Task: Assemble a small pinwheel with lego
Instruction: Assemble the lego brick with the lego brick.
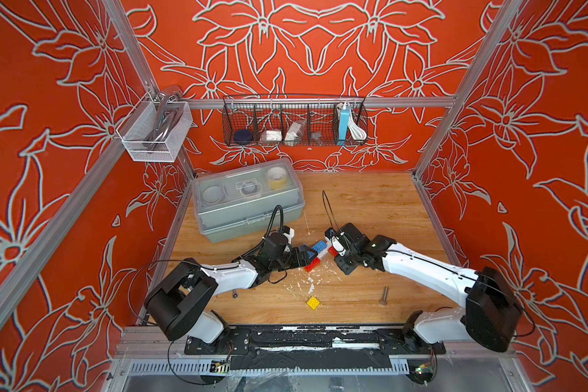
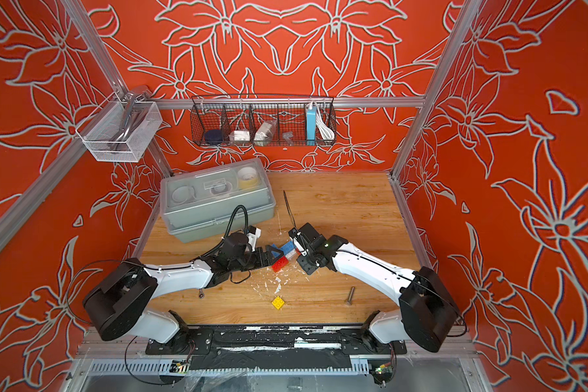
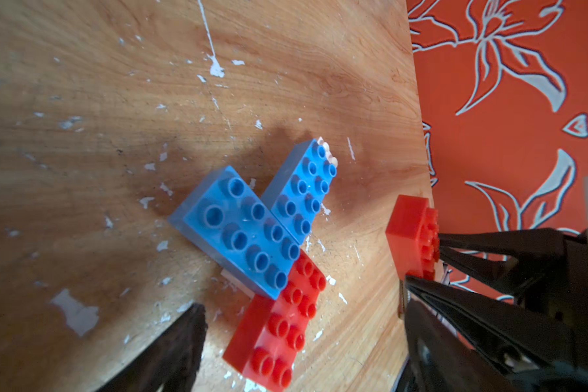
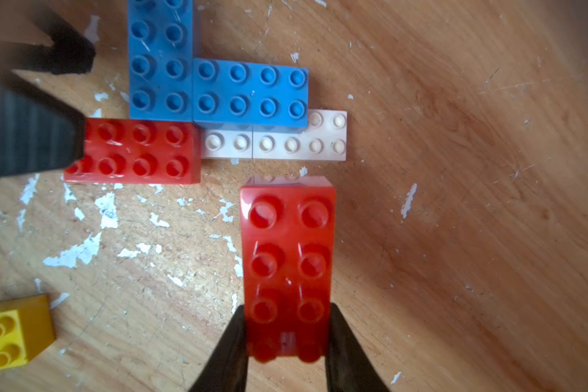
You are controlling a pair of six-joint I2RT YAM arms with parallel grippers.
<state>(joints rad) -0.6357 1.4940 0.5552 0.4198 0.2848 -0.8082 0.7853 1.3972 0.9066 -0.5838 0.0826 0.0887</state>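
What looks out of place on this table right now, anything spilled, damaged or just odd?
White flecks litter the wooden table beside the brick cluster, like chipped paint or scraped residue. A grey bolt lies loose near the right arm; it's no brick.

I see orange flowered walls [image 1: 319, 51] round a paint-flecked wooden tabletop [image 1: 370, 203] — a wire basket [image 1: 319, 118] hangs behind.

No legible text, brand, number or sign in any view. Pale patch on storage box [image 1: 252, 217] lid: too small to read. Small items [image 1: 293, 132] in wire basket [image 1: 238, 115]: markings unresolved. Stud tops of red brick [image 4: 287, 258], closest in right wrist view: no lettering discernible.
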